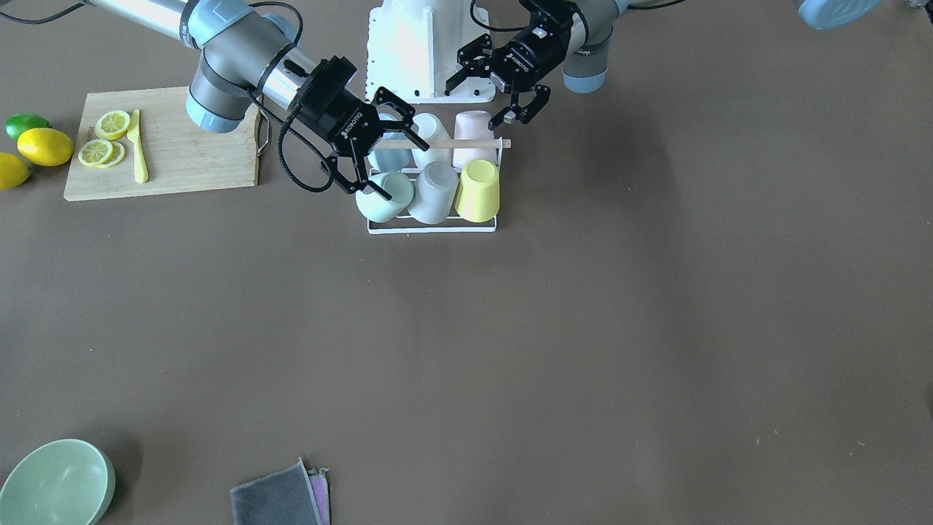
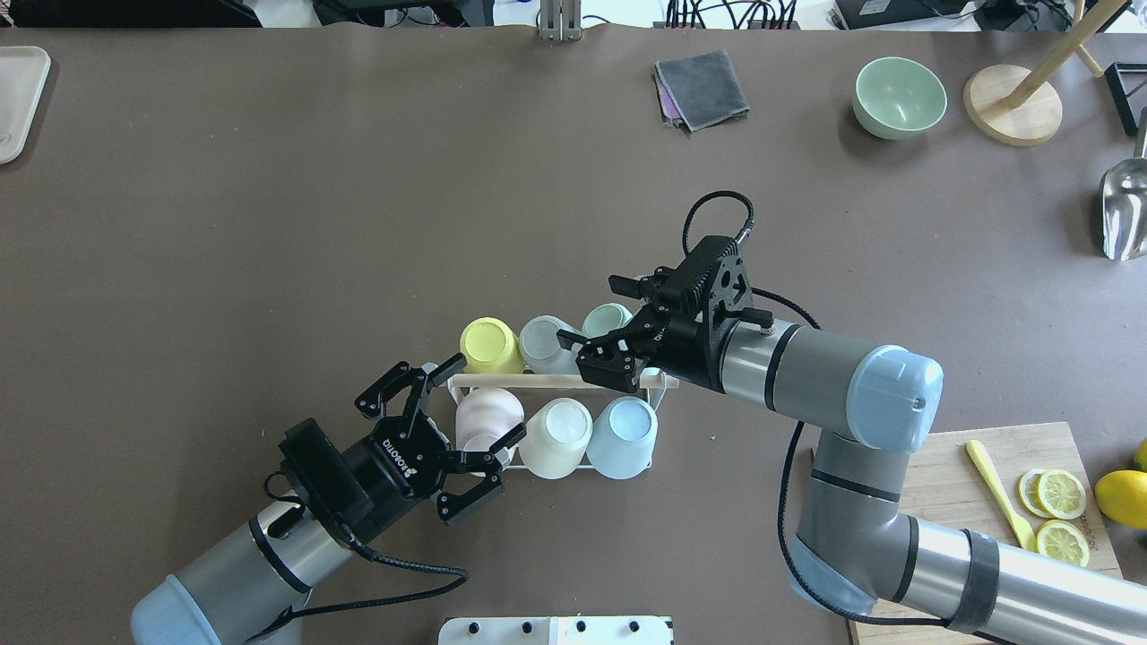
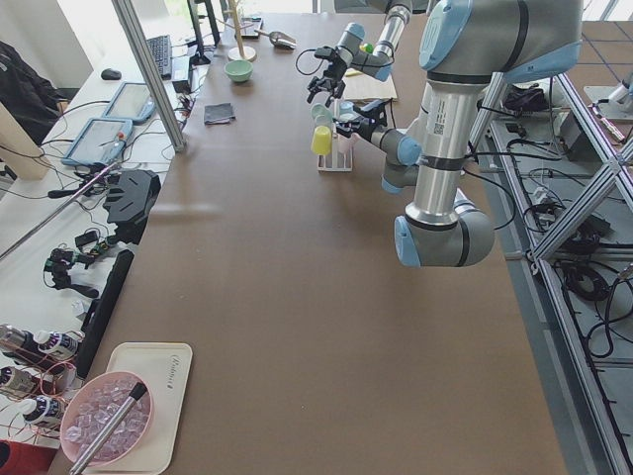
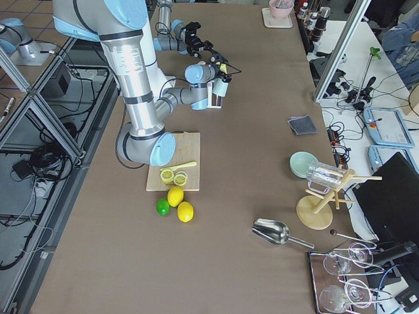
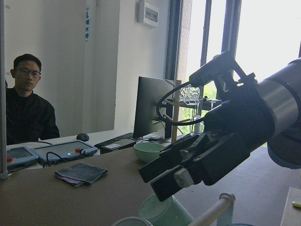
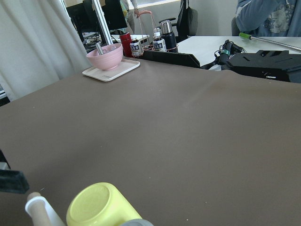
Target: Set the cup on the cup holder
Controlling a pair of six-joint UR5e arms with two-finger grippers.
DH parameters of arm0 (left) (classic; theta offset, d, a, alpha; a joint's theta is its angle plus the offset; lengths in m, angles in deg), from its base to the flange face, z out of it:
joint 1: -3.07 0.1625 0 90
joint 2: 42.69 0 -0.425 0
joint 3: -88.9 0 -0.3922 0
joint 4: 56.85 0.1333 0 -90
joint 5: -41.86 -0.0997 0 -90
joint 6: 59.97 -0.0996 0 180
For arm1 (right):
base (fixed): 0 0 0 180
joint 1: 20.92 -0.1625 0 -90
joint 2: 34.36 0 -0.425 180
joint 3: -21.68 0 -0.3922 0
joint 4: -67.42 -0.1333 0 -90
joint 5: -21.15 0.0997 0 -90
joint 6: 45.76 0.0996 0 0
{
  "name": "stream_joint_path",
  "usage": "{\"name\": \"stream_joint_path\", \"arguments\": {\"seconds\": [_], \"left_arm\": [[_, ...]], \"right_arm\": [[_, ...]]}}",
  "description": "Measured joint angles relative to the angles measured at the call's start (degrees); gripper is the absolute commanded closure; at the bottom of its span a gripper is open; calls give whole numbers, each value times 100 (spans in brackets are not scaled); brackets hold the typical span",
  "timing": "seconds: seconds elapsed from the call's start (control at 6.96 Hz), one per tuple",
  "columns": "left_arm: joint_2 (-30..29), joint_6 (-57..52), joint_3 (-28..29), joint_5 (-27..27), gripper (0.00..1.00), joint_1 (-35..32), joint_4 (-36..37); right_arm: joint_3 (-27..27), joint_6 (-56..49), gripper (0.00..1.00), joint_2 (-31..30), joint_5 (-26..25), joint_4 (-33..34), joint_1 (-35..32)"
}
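Observation:
The cup holder is a white wire rack with a wooden rod across its top, near the robot's base. Several upturned cups sit on its pegs: yellow, grey, mint green, pink, white and light blue. My right gripper is open and empty, over the mint cup at the rack's end. My left gripper is open and empty, beside the pink cup. In the left wrist view the right gripper hangs above the mint cup.
A cutting board with lemon slices and a yellow knife lies on my right, with lemons and a lime past it. A green bowl, a grey cloth, a wooden stand and a metal scoop are on the far side.

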Motion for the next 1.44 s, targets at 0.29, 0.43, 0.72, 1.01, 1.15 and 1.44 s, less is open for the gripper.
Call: {"name": "stream_joint_path", "arguments": {"seconds": [0.29, 0.43, 0.72, 1.01, 1.15, 1.44], "left_arm": [[35, -3, -426, 17, 2, -111, 290], [40, 15, -745, 57, 2, -249, 694], [15, 253, -1049, 709, 2, -939, 1619], [-1, 896, -1047, 1833, 2, -1993, 2771], [-3, 1147, -985, 2674, 2, -2588, 3373], [3, 1408, -732, 4143, 2, -3466, 4326]], "right_arm": [[-8, -2, 0, 1, 16, 2, -7], [-37, -6, 0, 8, 40, 27, -30], [-138, -8, 0, 19, 370, 256, -266], [-523, -11, 0, 38, 1146, 1140, -743], [-775, -156, 0, 64, 1675, 1820, -1086], [-1072, -1255, 0, 68, 2859, 3110, -1937]]}}
